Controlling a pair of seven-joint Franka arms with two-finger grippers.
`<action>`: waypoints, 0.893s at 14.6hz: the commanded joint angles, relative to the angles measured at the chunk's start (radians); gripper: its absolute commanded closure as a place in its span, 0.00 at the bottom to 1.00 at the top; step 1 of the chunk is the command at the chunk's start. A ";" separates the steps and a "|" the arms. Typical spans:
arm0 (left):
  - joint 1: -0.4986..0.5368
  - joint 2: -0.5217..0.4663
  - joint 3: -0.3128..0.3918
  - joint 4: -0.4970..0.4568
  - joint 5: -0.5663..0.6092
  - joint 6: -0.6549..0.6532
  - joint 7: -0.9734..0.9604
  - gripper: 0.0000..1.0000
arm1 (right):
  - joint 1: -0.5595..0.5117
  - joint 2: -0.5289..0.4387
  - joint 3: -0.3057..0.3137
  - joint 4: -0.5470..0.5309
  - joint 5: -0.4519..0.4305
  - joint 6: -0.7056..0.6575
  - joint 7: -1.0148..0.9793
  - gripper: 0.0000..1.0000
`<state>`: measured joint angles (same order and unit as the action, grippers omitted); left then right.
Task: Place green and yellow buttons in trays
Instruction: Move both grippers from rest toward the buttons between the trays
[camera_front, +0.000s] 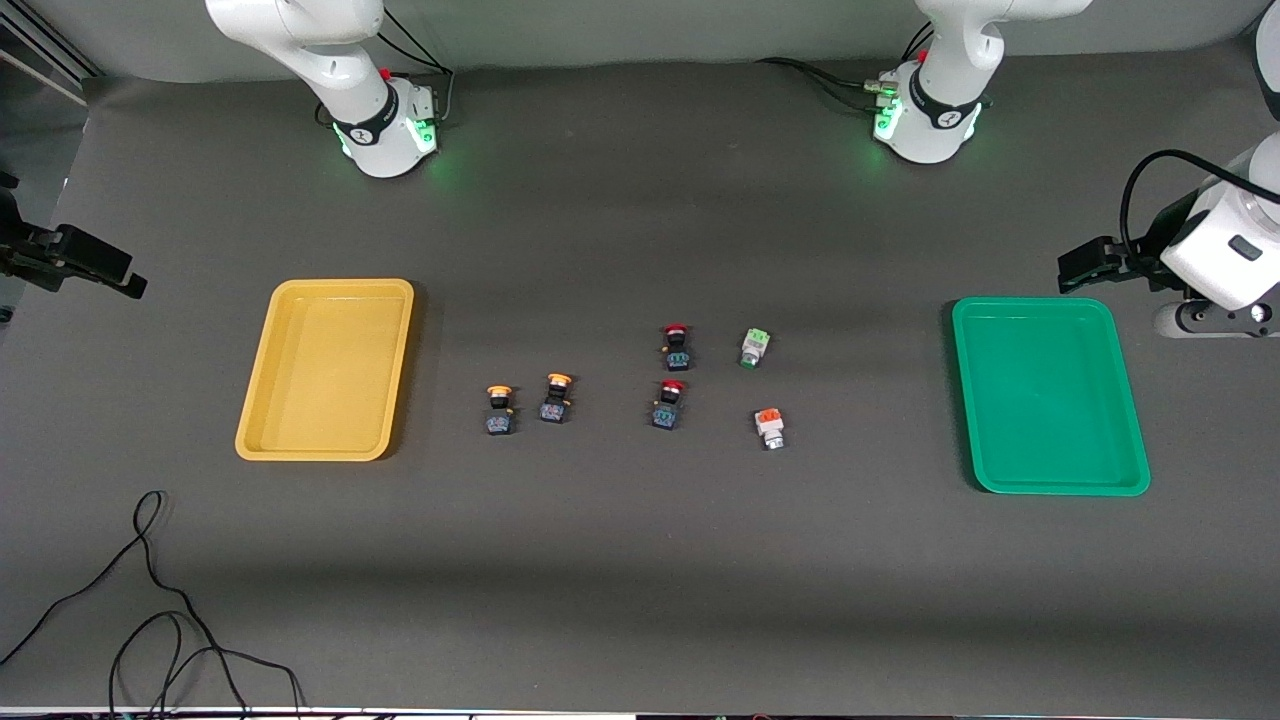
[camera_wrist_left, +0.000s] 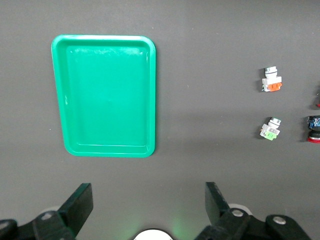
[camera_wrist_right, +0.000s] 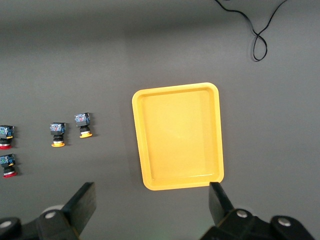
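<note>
Black cable (camera_front: 150, 600) loops on the grey table (camera_front: 640, 560) nearest the front camera, toward the right arm's end. Farther up sit the buttons, all lying on the bare table between the two trays. Two yellow buttons (camera_front: 499, 409) (camera_front: 555, 396) lie side by side near the yellow tray (camera_front: 262, 400); two red buttons (camera_front: 667, 403) (camera_front: 676, 346) sit mid-table, one nearer the camera than the other. Toward the green tray (camera_front: 1130, 400) lie the orange-ended button (camera_front: 769, 427) and, farther from the camera, the green-ended button (camera_front: 754, 347). Both trays hold nothing. The left gripper (camera_wrist_left: 149, 207) hangs up in the air beside the green tray, at the table's end, fingers spread wide and holding nothing. The right gripper (camera_wrist_right: 152, 210) hangs likewise beside the yellow tray, fingers wide apart, nothing between them. Both arms wait.
</note>
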<state>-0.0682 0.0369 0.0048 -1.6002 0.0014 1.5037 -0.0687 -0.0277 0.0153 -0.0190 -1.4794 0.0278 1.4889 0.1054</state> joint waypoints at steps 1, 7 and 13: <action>0.004 -0.020 -0.003 -0.007 -0.003 -0.011 0.015 0.00 | -0.011 -0.008 0.013 -0.001 -0.014 0.005 0.002 0.00; 0.004 -0.060 -0.003 -0.038 -0.003 -0.002 0.017 0.00 | -0.011 0.003 0.017 -0.033 -0.011 0.005 -0.015 0.00; -0.018 -0.057 -0.006 -0.114 -0.006 0.084 -0.002 0.00 | 0.012 0.081 0.017 -0.023 -0.008 0.007 -0.006 0.00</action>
<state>-0.0703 0.0061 -0.0017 -1.6375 0.0014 1.5225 -0.0683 -0.0248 0.0566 -0.0048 -1.5475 0.0279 1.4935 0.1053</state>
